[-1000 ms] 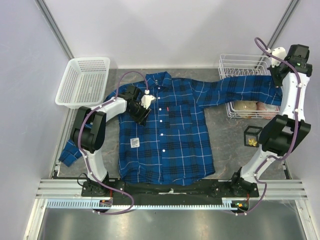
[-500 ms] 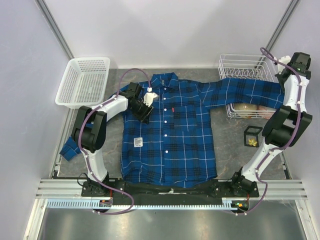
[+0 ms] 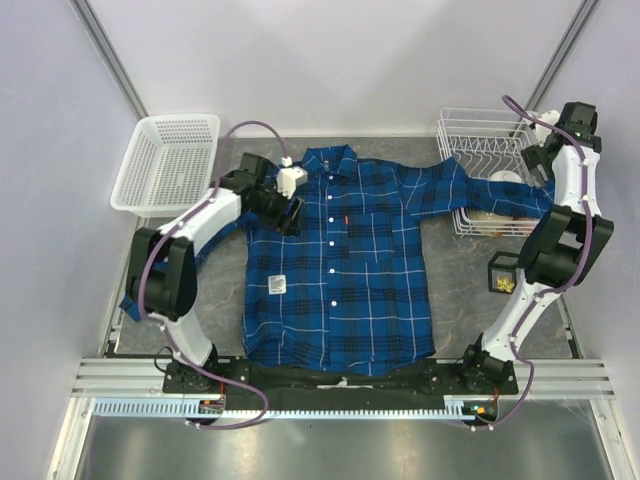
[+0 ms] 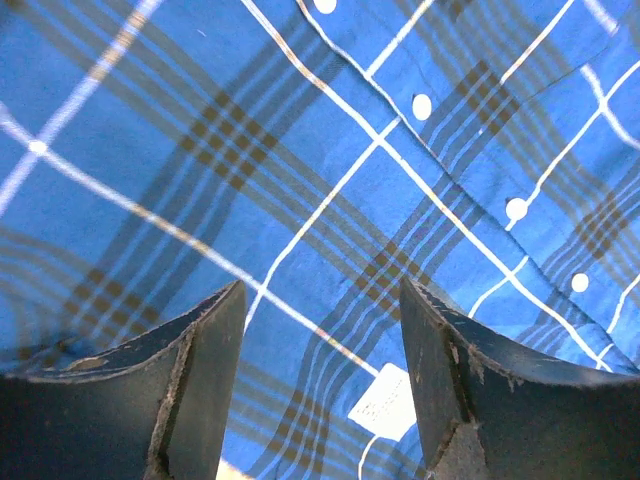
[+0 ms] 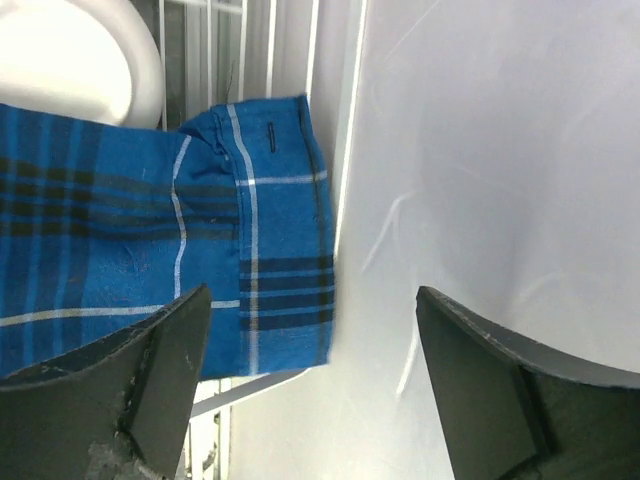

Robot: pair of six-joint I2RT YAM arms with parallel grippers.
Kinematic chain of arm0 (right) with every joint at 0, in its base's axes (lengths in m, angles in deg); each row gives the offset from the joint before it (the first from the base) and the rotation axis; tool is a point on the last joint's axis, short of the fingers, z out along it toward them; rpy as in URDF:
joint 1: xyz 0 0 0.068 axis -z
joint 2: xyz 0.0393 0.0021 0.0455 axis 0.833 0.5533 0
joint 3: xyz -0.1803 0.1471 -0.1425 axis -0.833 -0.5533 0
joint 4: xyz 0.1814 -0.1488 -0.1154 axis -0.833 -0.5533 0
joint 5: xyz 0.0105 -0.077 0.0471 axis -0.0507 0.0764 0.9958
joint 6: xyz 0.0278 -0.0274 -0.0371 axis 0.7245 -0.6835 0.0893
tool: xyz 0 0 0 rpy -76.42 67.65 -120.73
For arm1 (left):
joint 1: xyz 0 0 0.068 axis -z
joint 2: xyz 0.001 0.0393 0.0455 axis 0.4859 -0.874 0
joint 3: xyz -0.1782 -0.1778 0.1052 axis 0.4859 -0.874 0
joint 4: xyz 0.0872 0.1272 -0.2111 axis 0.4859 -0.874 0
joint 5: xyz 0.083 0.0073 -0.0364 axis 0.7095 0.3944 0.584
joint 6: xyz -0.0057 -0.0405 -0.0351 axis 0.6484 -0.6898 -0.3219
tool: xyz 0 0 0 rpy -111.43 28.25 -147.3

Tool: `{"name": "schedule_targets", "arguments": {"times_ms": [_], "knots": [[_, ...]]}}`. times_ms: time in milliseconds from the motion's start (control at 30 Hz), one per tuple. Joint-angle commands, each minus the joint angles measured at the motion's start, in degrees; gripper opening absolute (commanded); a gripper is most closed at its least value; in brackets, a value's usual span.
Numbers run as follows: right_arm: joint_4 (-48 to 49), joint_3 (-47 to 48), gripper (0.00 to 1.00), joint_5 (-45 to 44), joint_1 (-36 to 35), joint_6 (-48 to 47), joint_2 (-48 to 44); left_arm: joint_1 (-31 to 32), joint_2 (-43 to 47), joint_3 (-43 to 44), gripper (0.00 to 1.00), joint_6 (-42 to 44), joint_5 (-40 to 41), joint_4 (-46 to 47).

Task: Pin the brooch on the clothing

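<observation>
The clothing, a blue plaid shirt, lies flat and face up in the middle of the table, with white buttons and a white square tag. My left gripper hovers open over its right shoulder, and in the left wrist view that gripper has only fabric below it and nothing between its fingers. My right gripper stands open above the sleeve cuff, which rests on the wire basket; seen from its own wrist, the right gripper is empty. The gold brooch sits in a small black box at the right.
A white plastic basket stands at the back left. The wire basket holds a white bowl and tan items under the sleeve. The shirt's other sleeve trails off to the left. Grey walls stand close on both sides.
My right gripper opened and let go of the sleeve, which dropped onto the wire basket. The left gripper opened wider and moved slightly back-left. The shirt was pulled straighter.
</observation>
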Motion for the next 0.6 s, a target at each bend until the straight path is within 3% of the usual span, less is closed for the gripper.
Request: {"name": "schedule_targets", "arguments": {"times_ms": [0, 100, 200, 300, 367, 567], "knots": [[-5.77, 7.79, 0.94, 3.86, -1.20, 2.93, -3.27, -4.75, 8.05, 0.17, 0.70, -1.55, -5.66, 1.36], [-9.90, 8.06, 0.98, 9.30, -3.57, 2.49, -7.14, -8.70, 10.42, -1.33, 0.72, 1.00, -7.77, -1.54], [-14.82, 6.48, 0.98, 16.32, -8.04, 1.09, -11.36, -14.14, 12.09, -3.78, 0.80, 2.58, -9.97, -4.53], [-18.87, 1.32, 0.98, 23.96, -13.93, 1.08, -14.96, -18.11, 13.15, -6.68, 0.81, 5.84, -7.26, -5.76], [-20.64, -1.68, 0.95, 27.68, -19.18, 0.82, -16.90, -20.57, 13.07, -8.62, 0.76, 8.38, -5.49, -6.20], [-23.72, -15.57, 0.72, 41.03, -32.90, 1.00, -19.10, -24.02, 17.01, -14.50, 0.52, 17.26, -5.66, -10.07]]}}
